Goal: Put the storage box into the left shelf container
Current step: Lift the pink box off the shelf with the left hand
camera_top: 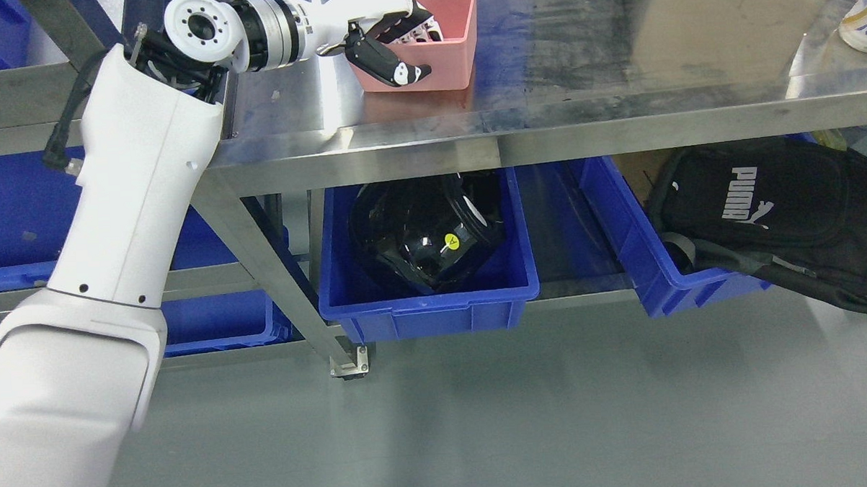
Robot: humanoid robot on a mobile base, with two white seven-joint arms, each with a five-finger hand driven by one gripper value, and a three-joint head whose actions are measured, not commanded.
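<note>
The steel table [615,86] spans the upper frame, its edge running below and to the right of the left hand [387,40]. The left arm [123,233] rises from the lower left corner and bends at the wrist so the hand reaches rightward over the tabletop. Far right and well below the hand, a black bag [778,202] lies across a blue bin [665,271] on the lower shelf. Directly below the hand, under the tabletop, a second blue bin [428,301] holds a black glossy object [422,237] with a small yellow sticker. More blue containers [7,215] sit on the shelves left of and below the hand, behind the arm. The pink storage box [445,52] stands on the table at the hand itself: the fingers [404,21] curl over its near-left rim into the box and the thumb [387,63] presses the outer wall, so the hand is clamped on the box. A white bottle [865,19] shows at the far right edge.
</note>
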